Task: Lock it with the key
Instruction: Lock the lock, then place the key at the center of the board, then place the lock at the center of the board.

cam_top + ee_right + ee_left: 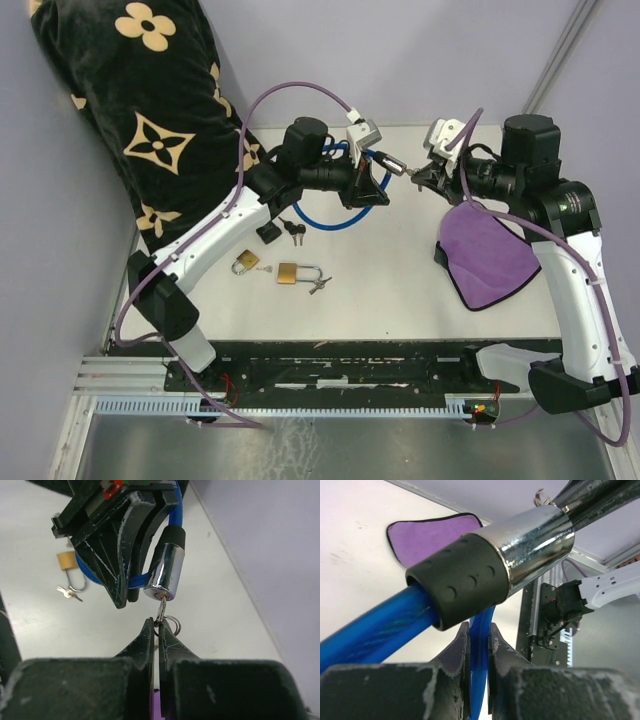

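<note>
Your left gripper (479, 632) is pinched narrow on the blue cord of the cable lock (380, 625), held up between both arms. Its chrome barrel (165, 572) wears a black dimpled collar. Your right gripper (156, 630) is closed tight on the key (161, 609), which sits in the barrel's end.

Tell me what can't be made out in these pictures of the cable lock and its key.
Right wrist view: the key blade sits inside the lock cylinder, depth and turn hidden; its head is partly covered by the right pincer.
Left wrist view: the keyhole faces away; the blue cable runs off the left edge and behind the left pincer.
Top view: the key is too small between both pincers.
</note>
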